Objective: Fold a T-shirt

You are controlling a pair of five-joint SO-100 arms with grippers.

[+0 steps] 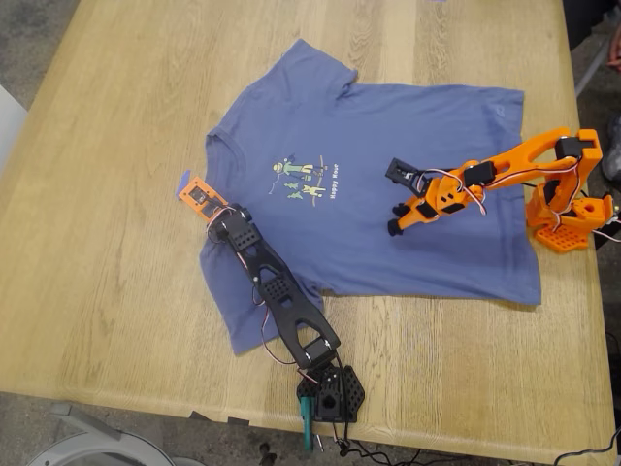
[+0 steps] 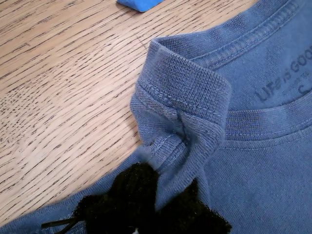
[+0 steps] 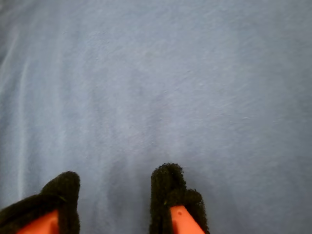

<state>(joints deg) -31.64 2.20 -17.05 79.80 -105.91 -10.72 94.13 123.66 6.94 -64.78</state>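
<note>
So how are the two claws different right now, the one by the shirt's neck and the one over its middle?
My first claw is pinched shut on the T-shirt, bunching its collar; my second claw is open, gripping nothing, over flat cloth. In the exterior view the first claw is on a black arm at the shirt's neck, the second on an orange arm over its middle. Both claws have black padded fingertips.
</note>
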